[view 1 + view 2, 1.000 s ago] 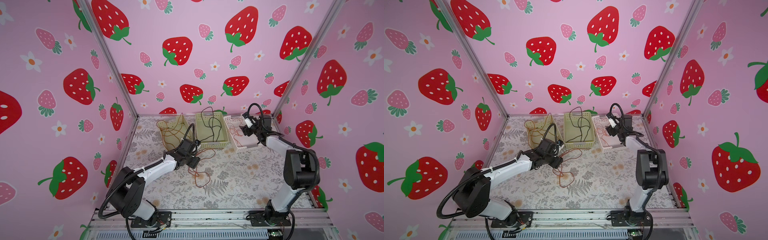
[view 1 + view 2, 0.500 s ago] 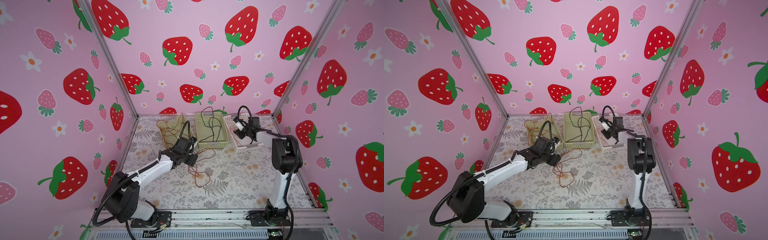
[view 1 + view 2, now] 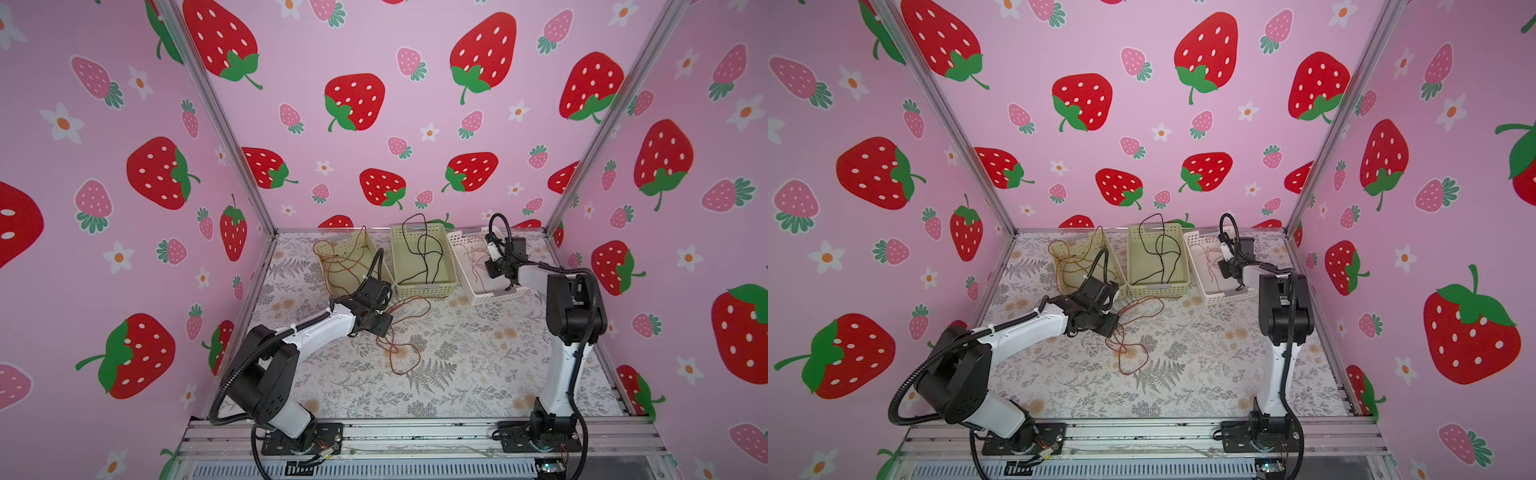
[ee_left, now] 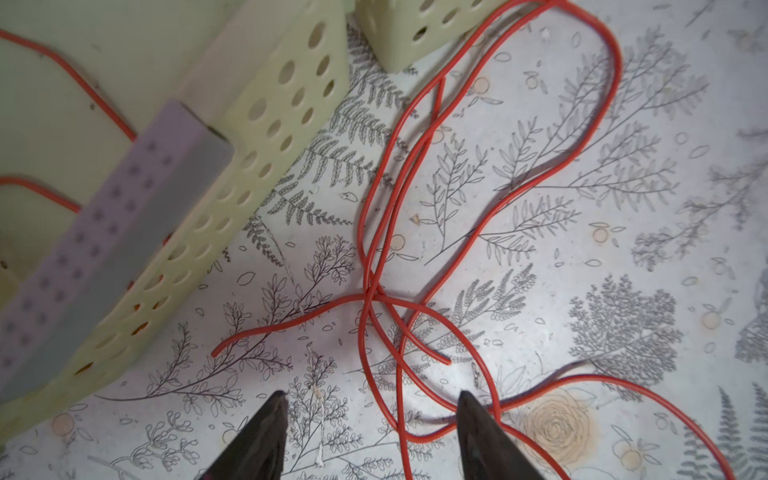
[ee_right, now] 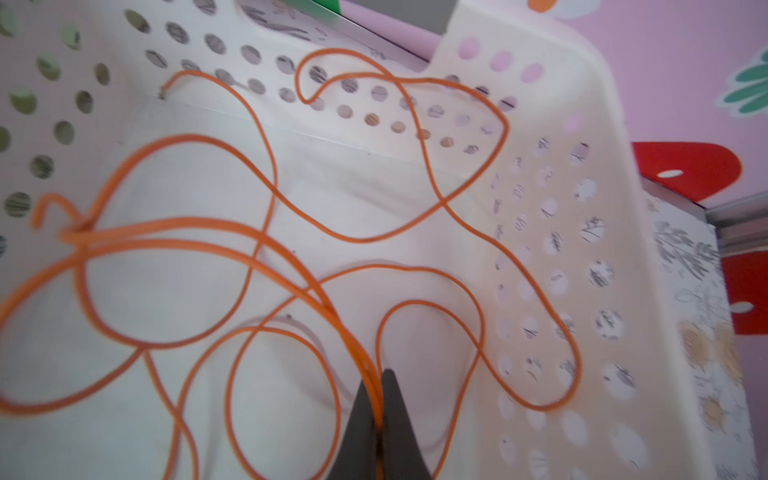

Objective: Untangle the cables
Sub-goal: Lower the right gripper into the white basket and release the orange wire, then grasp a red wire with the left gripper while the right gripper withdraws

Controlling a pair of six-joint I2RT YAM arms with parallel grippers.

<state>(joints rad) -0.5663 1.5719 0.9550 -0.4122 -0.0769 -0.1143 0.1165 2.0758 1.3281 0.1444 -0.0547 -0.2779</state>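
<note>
Your left gripper [image 4: 370, 399] hovers, jaws apart, over the knotted red cables [image 4: 368, 296] on the table [image 4: 540, 291] (just beside a yellow basket [image 4: 216, 124]); your right gripper [image 5: 376, 378] is pinched together on an orange cable [image 5: 259, 245] inside the white basket [image 5: 536, 174].

No writing, label, brand name, number or sign can be read in any of the views
</note>
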